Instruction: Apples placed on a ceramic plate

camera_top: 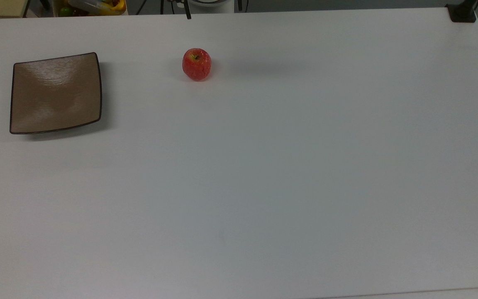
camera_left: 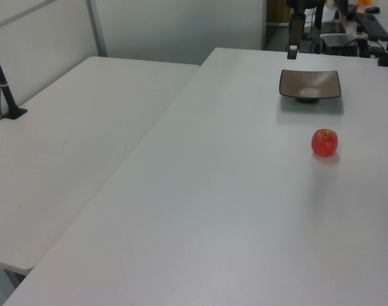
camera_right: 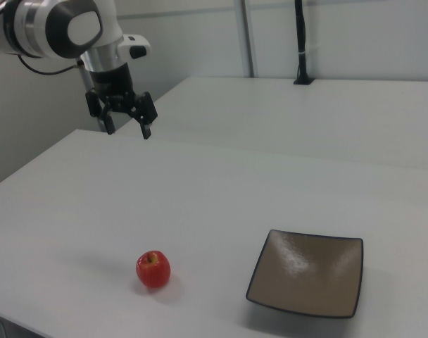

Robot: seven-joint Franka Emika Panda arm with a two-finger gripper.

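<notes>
A small red apple [camera_top: 196, 64] [camera_left: 325, 142] [camera_right: 153, 270] with a yellow-green patch at its stem stands alone on the white table. The square tan-brown ceramic plate [camera_top: 55, 93] [camera_left: 309, 84] [camera_right: 305, 273] with a dark rim lies bare, about one plate width to the top view's left of the apple. My gripper [camera_right: 127, 129] hangs open and holds nothing, above the table's far edge in the right view, well behind the apple. One dark fingertip [camera_left: 292, 51] shows in the left view just beyond the plate.
A second white table [camera_left: 66, 146] [camera_right: 326, 120] adjoins this one. A black clamped post [camera_left: 6, 89] [camera_right: 300, 49] stands on it. Another black clamp [camera_top: 463, 12] sits at the top view's top right corner. A bin of fruit [camera_top: 93, 6] lies beyond the table edge.
</notes>
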